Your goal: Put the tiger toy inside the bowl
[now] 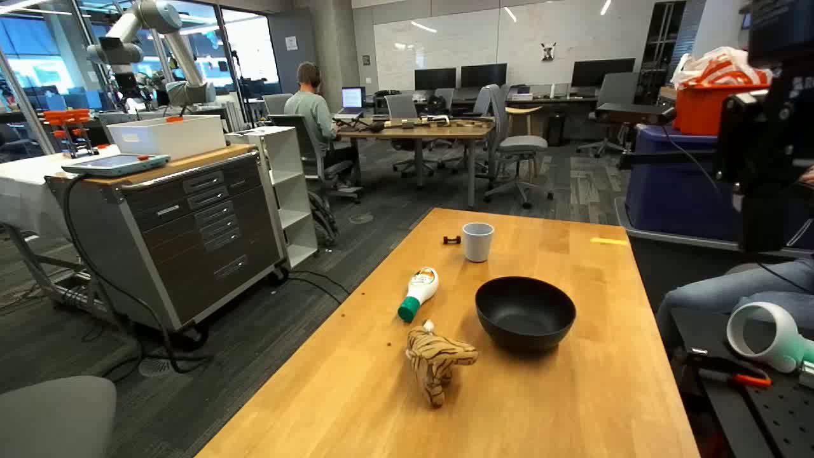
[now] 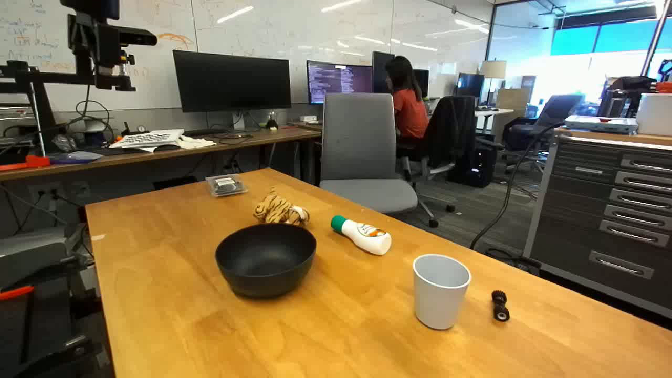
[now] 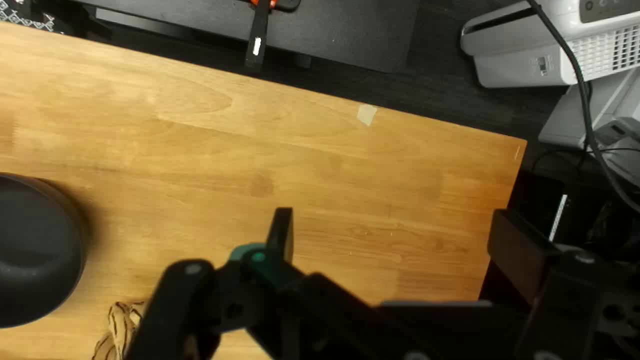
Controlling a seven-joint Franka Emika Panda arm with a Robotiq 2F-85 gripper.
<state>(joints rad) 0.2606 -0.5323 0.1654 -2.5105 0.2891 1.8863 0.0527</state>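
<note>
The tiger toy (image 1: pixel 439 359) is a small tan plush with dark stripes, on the wooden table beside the bowl. It also shows in an exterior view (image 2: pixel 278 210), partly behind the bowl. In the wrist view the toy (image 3: pixel 120 325) is at the lower left, partly hidden by my gripper and the picture edge. The matte black bowl (image 1: pixel 525 315) looks empty in both exterior views (image 2: pixel 265 260). It is cut off at the left of the wrist view (image 3: pixel 35 255). My gripper (image 3: pixel 397 232) is open with nothing between its fingers, above the table and off to one side of toy and bowl.
A white bottle with a green cap (image 1: pixel 420 292), a light grey cup (image 1: pixel 478 242) and a small black dumbbell-like piece (image 1: pixel 451 240) stand or lie on the table (image 1: pixel 572 407). A clear box (image 2: pixel 226 185) sits at a corner. A black mount (image 2: pixel 97 44) rises at the side.
</note>
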